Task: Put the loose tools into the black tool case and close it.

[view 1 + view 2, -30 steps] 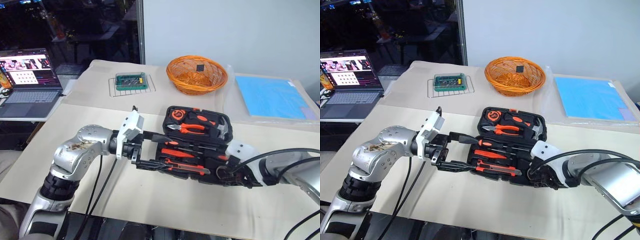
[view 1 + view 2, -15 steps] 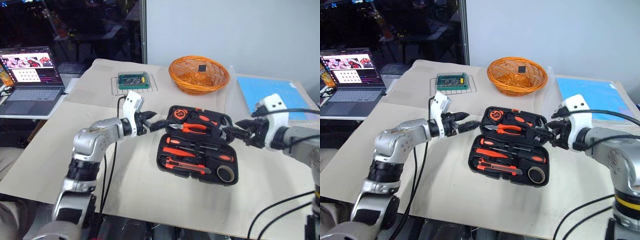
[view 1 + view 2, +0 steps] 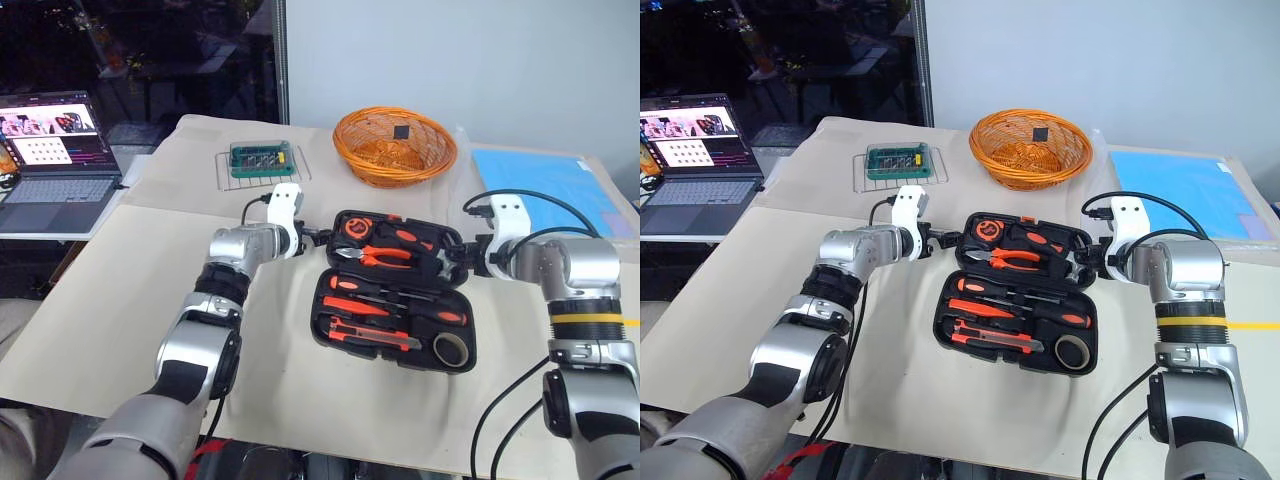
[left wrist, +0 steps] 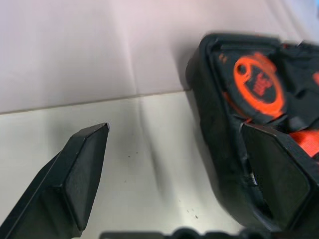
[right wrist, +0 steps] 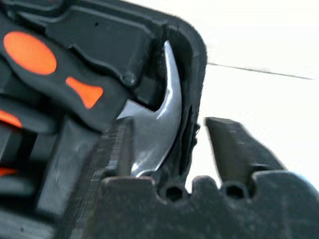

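Case: black moulded-plastic hinged tool case [image 3: 395, 305], lying open on the paper-covered bench [image 3: 120, 300].
Left claw [image 4: 174, 164]: fingers spread wide astride the case's far-left rim, gripping nothing.
Right claw [image 5: 164, 149]: fingers part-closed astride the far-right rim.

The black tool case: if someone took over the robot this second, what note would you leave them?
Left gripper: open, its fingers either side of the far-left rim of the black tool case, nothing held.
Right gripper: open, its fingers either side of the far-right rim, beside the hammer.
Case: lying open on the table.
Done: utility knife and screwdrivers sit in the near half's recesses.
Left: grip the far half, fold it over the near half and latch it.
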